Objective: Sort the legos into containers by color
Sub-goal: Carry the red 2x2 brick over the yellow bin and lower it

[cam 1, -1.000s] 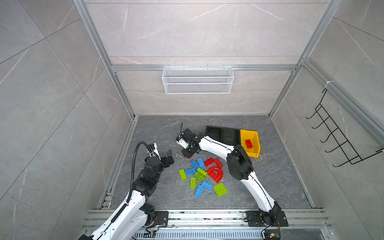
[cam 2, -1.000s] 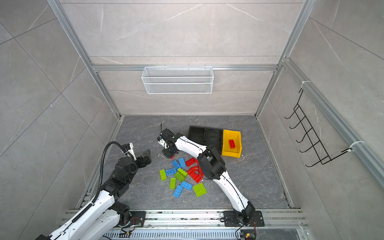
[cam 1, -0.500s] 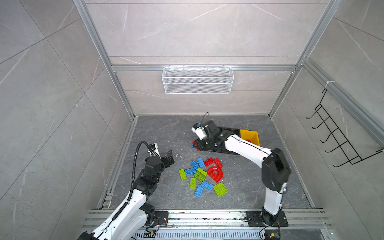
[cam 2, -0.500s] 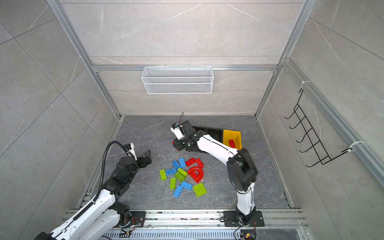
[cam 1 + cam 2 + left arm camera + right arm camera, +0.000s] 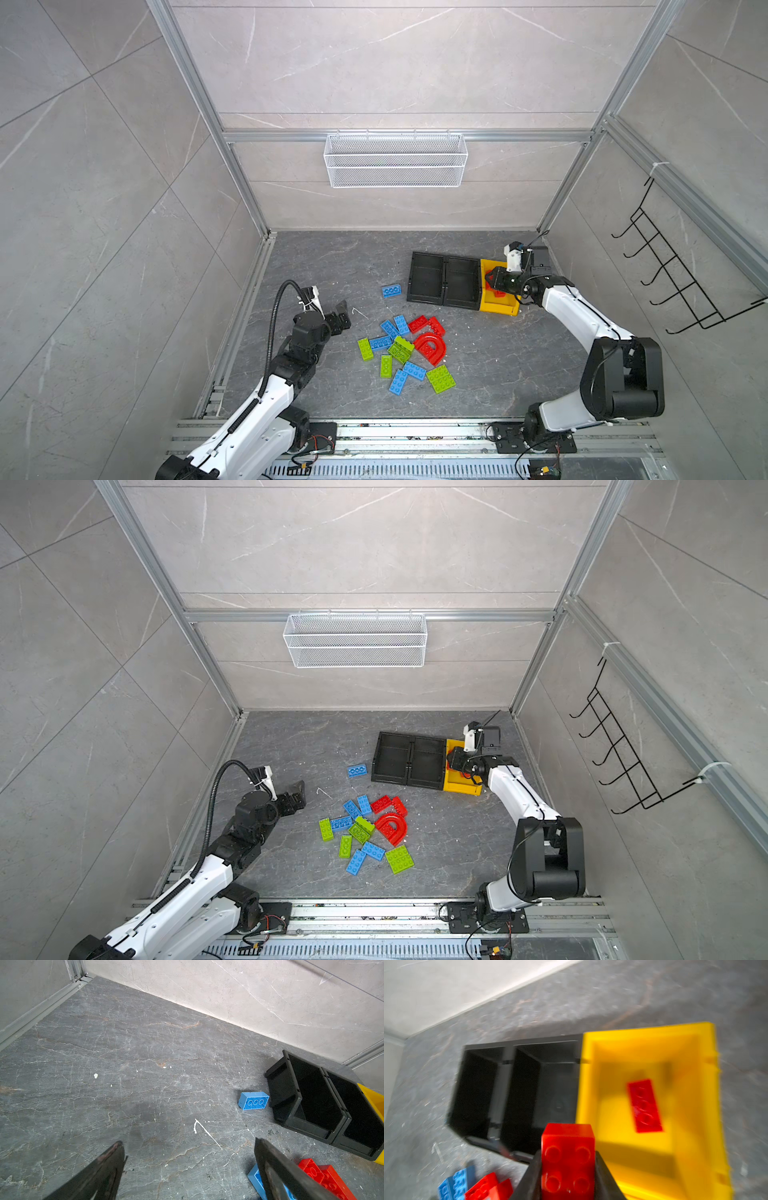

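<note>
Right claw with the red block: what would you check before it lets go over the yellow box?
1. Right gripper clamps the held red brick firmly: ok.
2. Colour matches: the yellow bin holds a loose red brick: ok.
3. Held brick is fully over the yellow bin, clear of the neighbouring black bin: cannot tell; the wrist view is blurred.
4. Room left in the yellow bin: ok.
5. Left gripper is open, empty and away from the bins: ok.
</note>
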Robot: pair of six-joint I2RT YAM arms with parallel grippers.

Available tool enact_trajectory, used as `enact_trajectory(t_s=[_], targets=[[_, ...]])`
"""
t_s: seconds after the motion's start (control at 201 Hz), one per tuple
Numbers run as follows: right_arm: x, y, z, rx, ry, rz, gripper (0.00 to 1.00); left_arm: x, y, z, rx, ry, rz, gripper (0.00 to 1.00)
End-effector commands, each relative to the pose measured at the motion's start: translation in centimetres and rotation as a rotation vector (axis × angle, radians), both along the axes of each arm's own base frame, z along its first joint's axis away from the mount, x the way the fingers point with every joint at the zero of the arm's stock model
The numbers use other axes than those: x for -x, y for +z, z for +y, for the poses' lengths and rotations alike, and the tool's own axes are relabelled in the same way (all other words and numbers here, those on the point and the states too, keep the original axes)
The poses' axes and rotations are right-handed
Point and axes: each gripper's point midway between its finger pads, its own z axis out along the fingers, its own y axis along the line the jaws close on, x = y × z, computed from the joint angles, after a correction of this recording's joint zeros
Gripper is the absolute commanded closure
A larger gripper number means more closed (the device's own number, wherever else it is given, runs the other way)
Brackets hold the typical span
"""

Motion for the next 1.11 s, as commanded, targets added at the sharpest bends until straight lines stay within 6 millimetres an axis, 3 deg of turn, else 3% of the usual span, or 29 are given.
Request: enact_trajectory(t_s=[0.0, 0.353, 0.767, 0.841, 0.956, 1.1], targets=[[-0.6, -0.5, -0.8, -0.007, -0.03, -0.01, 0.84, -0.6, 1.5, -0.3, 0.008, -0.008, -0.051, 0.01], [-2.2, -3.5, -2.1, 0.047, -0.076, 0.044, 0.82, -0.6, 1.5, 0.0, -0.003, 0.001, -0.054, 0.01], [-2.6, -4.6, -2.8, 0.085, -0.09, 0.068, 0.79, -0.5, 1.7, -0.1, 0.004, -0.003, -0.056, 0.01], [-2.6, -4.8, -2.8, 0.087, -0.088, 0.075, 0.71, -0.5, 1.8, 0.0, 0.002, -0.002, -0.059, 0.01], [-2.6, -4.2, -2.9, 0.089, -0.09, 0.062, 0.5, -0.4, 1.8, 0.2, 0.0, 0.006, -0.062, 0.01], [-2.4, -1.7, -2.9, 0.093, -0.092, 0.015, 0.44, -0.3, 2.0, 0.2, 0.009, 0.006, -0.069, 0.01]])
